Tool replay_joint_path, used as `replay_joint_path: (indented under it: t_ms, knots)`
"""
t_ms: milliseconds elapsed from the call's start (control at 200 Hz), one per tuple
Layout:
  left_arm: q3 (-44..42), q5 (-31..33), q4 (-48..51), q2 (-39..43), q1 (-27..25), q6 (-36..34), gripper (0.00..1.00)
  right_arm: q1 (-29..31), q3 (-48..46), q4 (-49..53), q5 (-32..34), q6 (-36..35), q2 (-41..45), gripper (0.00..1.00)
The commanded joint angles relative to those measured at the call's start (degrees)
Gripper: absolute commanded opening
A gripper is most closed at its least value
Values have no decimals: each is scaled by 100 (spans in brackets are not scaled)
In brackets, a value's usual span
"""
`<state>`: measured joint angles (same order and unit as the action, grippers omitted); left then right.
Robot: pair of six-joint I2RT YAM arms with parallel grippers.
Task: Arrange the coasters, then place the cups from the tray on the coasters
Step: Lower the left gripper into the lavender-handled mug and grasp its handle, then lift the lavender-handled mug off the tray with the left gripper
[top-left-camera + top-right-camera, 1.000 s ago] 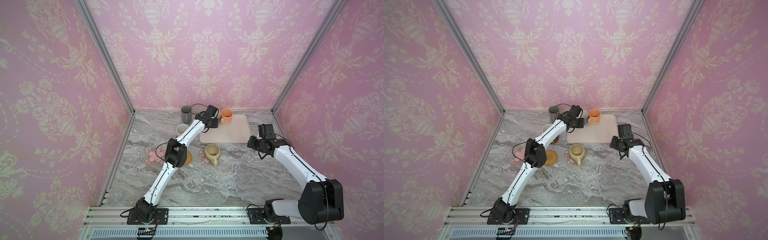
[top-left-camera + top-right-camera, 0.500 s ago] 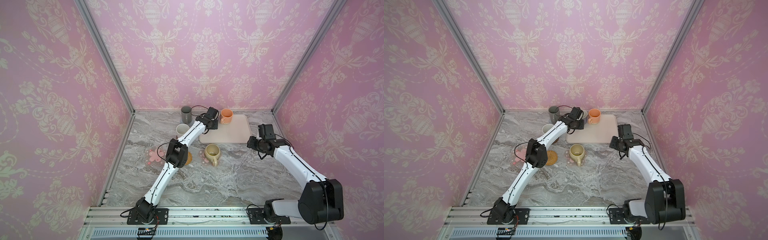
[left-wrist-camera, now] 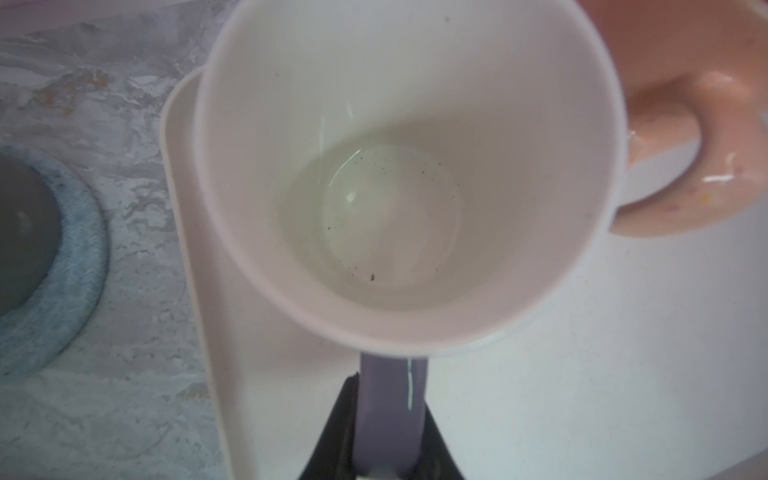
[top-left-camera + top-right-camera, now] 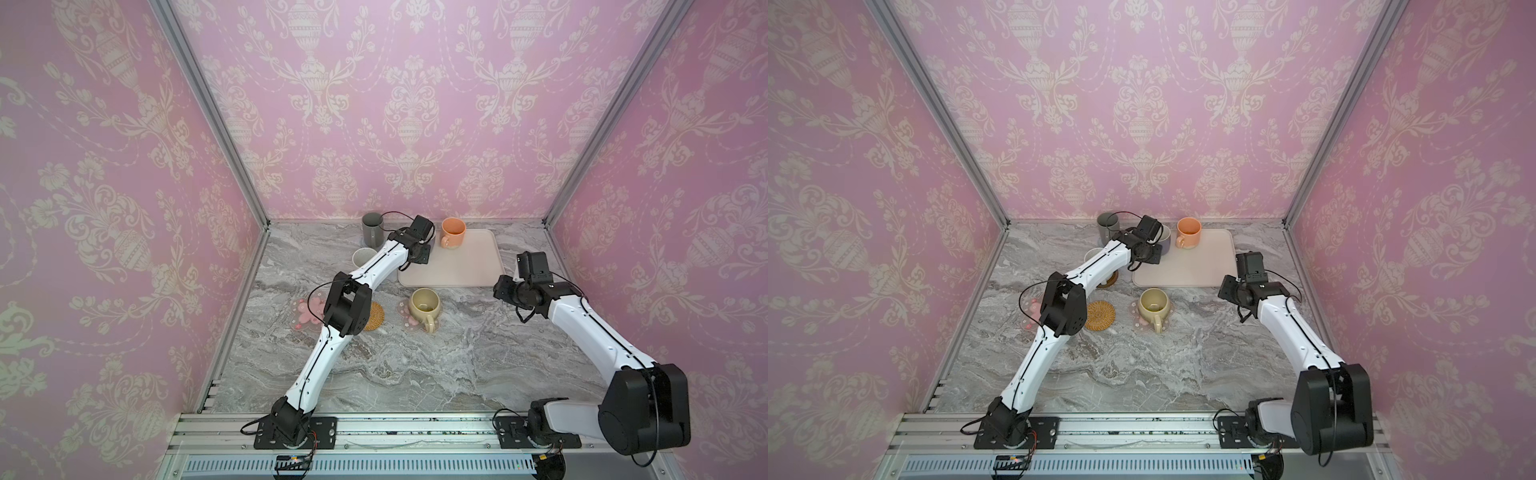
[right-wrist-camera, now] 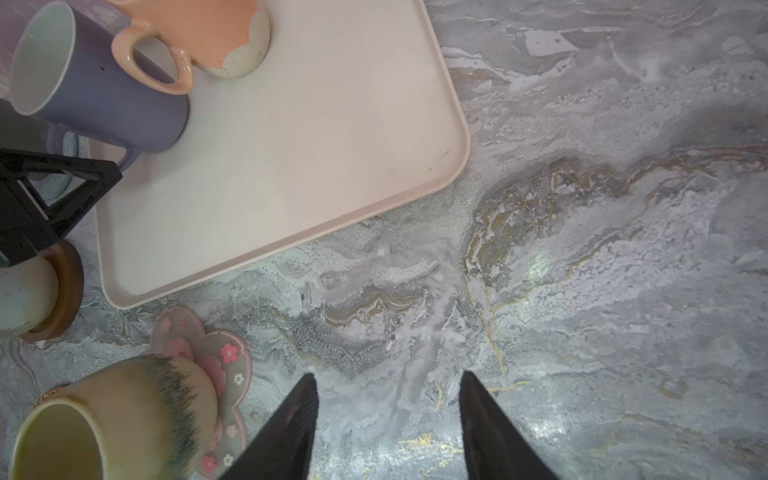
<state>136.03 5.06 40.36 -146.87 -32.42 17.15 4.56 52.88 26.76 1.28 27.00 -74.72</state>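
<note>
The left fingers (image 3: 338, 440) pinch the upright lavender mug (image 3: 407, 187) by its handle, pointing toward them; right fingers (image 5: 282, 432) gape empty.

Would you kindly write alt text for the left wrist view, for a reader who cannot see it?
The left gripper holds the handle of the lavender mug, seen from above, at a corner of the tray. A peach mug stands beside it; a blue woven coaster lies off the tray.

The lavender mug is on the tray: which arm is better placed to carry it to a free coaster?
Left. The left pincer grips the lavender mug by the handle, and the bare rattan coaster lies by that arm's elbow. The right pincer hangs open over bare table beside the tray.
</note>
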Motion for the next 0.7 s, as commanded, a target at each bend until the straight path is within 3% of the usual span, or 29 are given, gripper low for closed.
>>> replay_joint_path:
  t_ms: [0, 340, 696]
  knots:
    - [-438, 269, 79, 648, 21, -282, 19, -42, -142, -64, -108, 179, 176, 56]
    - [-3160, 10, -952, 2264, 21, -115, 21, -43, -278, -101, -225, 266, 379, 56]
    - [-3745, -680, -1250, 2422, 26, 111, 32, -43, -425, -111, -287, 393, 571, 56]
